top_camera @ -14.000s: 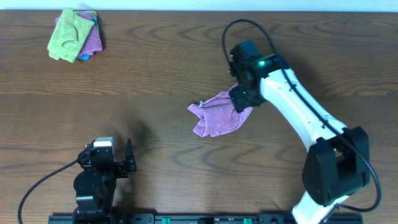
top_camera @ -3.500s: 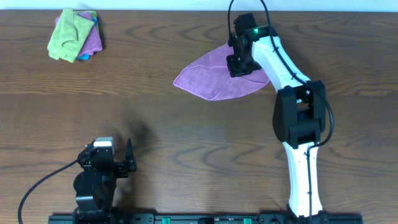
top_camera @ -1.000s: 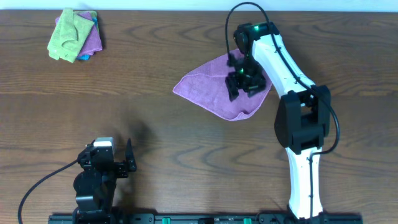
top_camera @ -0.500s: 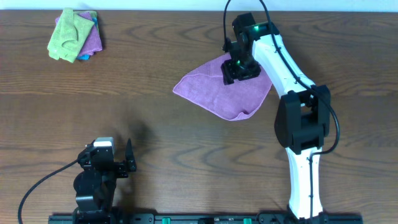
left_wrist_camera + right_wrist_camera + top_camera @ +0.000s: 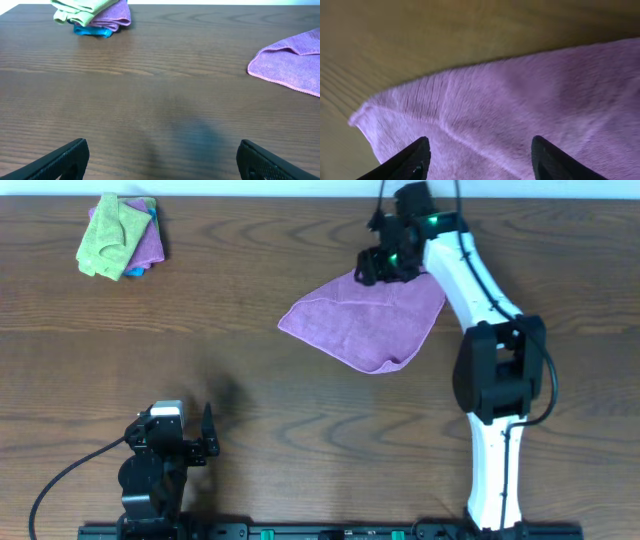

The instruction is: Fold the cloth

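Right pincer (image 5: 482, 161) just shifted from cloth's middle to its far corner; jaws wide apart, gripping nothing. Purple microfibre cloth (image 5: 365, 325) lies partly spread on dark wooden counter (image 5: 300, 430), directly beneath pincer and nearward of it. I judge flattening not yet done, first fold not begun. Earliest frame: cloth crumpled, closer to arm base. Left pincer (image 5: 162, 155) parked, spread, empty.

The cloth (image 5: 365, 325) lies on the worktop (image 5: 300, 410) at one o'clock, with a cloth pile (image 5: 120, 235) well apart at ten. The right pincer (image 5: 378, 270) sits over the cloth's far corner, not touching it.
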Tool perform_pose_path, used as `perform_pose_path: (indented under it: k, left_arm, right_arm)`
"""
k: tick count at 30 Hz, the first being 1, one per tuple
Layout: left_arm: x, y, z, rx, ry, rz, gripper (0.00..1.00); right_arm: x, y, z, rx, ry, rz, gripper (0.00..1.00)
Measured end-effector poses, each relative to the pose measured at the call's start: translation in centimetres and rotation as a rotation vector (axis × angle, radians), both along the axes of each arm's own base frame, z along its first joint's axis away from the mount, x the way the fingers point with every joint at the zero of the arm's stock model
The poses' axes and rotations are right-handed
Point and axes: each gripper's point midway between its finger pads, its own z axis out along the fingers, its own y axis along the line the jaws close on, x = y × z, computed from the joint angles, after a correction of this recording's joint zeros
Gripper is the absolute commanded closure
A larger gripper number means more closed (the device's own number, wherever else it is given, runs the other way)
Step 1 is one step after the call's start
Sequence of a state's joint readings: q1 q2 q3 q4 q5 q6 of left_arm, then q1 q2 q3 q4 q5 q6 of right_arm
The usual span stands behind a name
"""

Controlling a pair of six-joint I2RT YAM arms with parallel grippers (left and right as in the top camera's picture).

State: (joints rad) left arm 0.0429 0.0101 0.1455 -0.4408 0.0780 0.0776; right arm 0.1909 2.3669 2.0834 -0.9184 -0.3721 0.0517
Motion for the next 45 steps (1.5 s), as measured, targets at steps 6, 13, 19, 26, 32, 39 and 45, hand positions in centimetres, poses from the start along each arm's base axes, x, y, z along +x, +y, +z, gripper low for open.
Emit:
perform_pose_path:
  k: [6, 13, 19, 26, 32, 39, 45]
  left_arm:
    - [0.0, 0.0, 0.0, 0.000, 0.000, 0.000, 0.05]
    - [0.0, 0.0, 0.0, 0.000, 0.000, 0.000, 0.05]
    - [0.0, 0.0, 0.0, 0.000, 0.000, 0.000, 0.05]
    - [0.0, 0.0, 0.0, 0.000, 0.000, 0.000, 0.04]
    - [0.0, 0.0, 0.0, 0.000, 0.000, 0.000, 0.04]
    - [0.0, 0.0, 0.0, 0.000, 0.000, 0.000, 0.05]
    - [0.0, 0.0, 0.0, 0.000, 0.000, 0.000, 0.05]
  right_arm:
    - [0.2, -2.3, -1.1, 0.073, 0.077, -0.093, 0.36]
    - [-0.5, -3.1, -3.6, 0.037, 0.145, -0.123, 0.35]
    - [-0.3, -3.9, -4.3, -0.008, 0.143, -0.141, 0.35]
    - [-0.3, -4.5, -5.7, -0.010, 0.175, -0.172, 0.45]
    - [0.3, -4.4, -6.0, 0.003, 0.163, -0.191, 0.75]
    - [0.7, -4.3, -5.8, 0.016, 0.149, -0.199, 0.99]
    - [1.6, -3.0, -5.0, 0.104, 0.124, -0.199, 0.99]
